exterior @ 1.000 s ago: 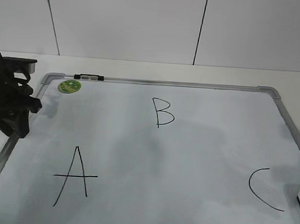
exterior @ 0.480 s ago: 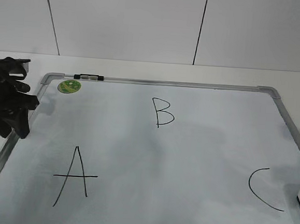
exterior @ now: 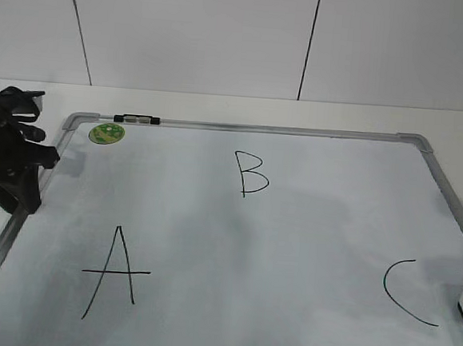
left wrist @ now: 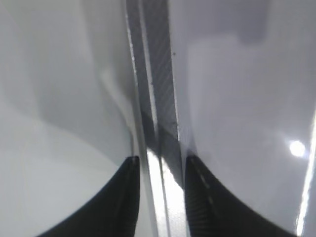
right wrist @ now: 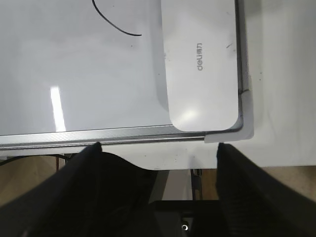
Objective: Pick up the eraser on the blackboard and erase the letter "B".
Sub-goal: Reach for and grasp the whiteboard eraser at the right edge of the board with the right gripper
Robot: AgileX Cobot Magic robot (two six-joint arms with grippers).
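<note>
The blackboard (exterior: 289, 250) lies flat on a white table (exterior: 244, 108), with a white panel wall (exterior: 194, 34) behind it. The eraser (right wrist: 200, 59) lies in the board's near right corner, against the frame; the exterior view shows only its edge. Just left of the eraser is letter C (exterior: 406, 293), and A (exterior: 115, 272) is near the board's left side. Farther back, near mid-board, the letter "B" (exterior: 251, 173) is intact. At the far left corner are a green sticker (exterior: 106, 133) and a clip (exterior: 137, 119). The right gripper (right wrist: 158, 148) hovers before the board's near edge with fingers wide apart, empty. The left gripper (left wrist: 160, 163) is low over the left frame rail, fingers slightly apart either side of it; whether they touch it, can't tell.
</note>
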